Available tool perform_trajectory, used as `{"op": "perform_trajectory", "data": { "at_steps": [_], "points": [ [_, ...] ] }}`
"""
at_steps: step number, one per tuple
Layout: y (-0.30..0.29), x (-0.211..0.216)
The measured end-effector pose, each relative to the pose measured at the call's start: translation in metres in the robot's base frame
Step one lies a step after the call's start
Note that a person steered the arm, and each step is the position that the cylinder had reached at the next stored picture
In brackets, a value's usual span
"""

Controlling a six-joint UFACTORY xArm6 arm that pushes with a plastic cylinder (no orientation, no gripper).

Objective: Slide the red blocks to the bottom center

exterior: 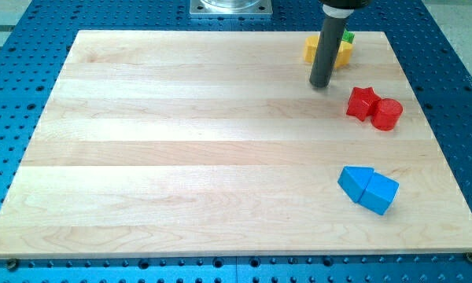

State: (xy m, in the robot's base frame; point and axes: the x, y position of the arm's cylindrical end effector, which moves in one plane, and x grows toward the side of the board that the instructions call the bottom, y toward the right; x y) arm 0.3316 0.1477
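Wooden surface [181, 157], pale and rectangular, filling most of the view, resting on a blue perforated base [8, 79] that frames it on every side. Bare across the whole left and centre, including the bottom centre where the red blocks belong. Every block gathered on the view's right.

Dark rod descending from the view's top right, my tip [321, 84] resting on the wood. No hand on this arm, so no open or closed state to report; nothing held, nothing touched by the tip.

Blue pair [367, 189] toward the lower right, two blocks pressed together, shapes hard to settle. Two yellow blocks just behind the rod at the top right, partly hidden, with a sliver of green block [348, 36] beyond them.

Red star block [362, 103] and red cylinder [387, 115] touching each other, right of and slightly below the tip, near but apart from it.

Best approach, as a judgement: bring the tip round to the far upper right of the red pair, beyond the cylinder, then push down and leftward so both travel together. Worth keeping the line of push through the joint between them, lest one slip aside. Worth passing left of the blue pair, close to the likely path.
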Motion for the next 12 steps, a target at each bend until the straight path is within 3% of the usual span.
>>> {"op": "perform_trajectory", "data": {
  "at_steps": [2,4,5,6,7,9,10,12],
  "points": [
    [0.006,0.0],
    [0.088,0.053],
    [0.101,0.061],
    [0.167,0.067],
    [0.151,0.115],
    [0.016,0.096],
    [0.076,0.094],
    [0.03,0.075]
  ]
}}
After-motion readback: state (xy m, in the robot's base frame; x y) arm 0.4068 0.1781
